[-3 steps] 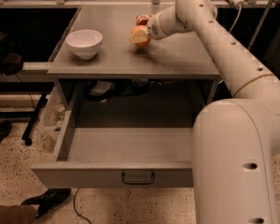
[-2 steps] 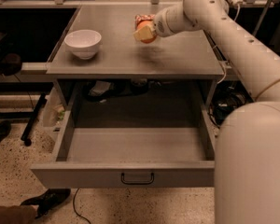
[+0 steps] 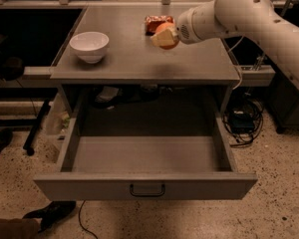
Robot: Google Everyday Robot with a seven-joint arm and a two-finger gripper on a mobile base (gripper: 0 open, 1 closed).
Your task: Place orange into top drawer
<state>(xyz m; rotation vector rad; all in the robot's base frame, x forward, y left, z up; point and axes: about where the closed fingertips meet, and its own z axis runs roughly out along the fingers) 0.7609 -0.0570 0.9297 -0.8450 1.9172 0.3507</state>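
up over the table (image 3: 129, 59), the claw (image 3: 164, 38) pinches the orange (image 3: 166, 29); the top drawer (image 3: 144, 185) stands open below.

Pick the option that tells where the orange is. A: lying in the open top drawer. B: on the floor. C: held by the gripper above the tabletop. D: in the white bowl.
C: the gripper is shut on the orange, lifted over the tabletop with its shadow beneath; the top drawer stands open below.

No legible text: none on snack bag (image 3: 157, 21), top drawer (image 3: 89, 187), hand (image 3: 164, 38) holding orange (image 3: 165, 29) above tabletop (image 3: 129, 59).
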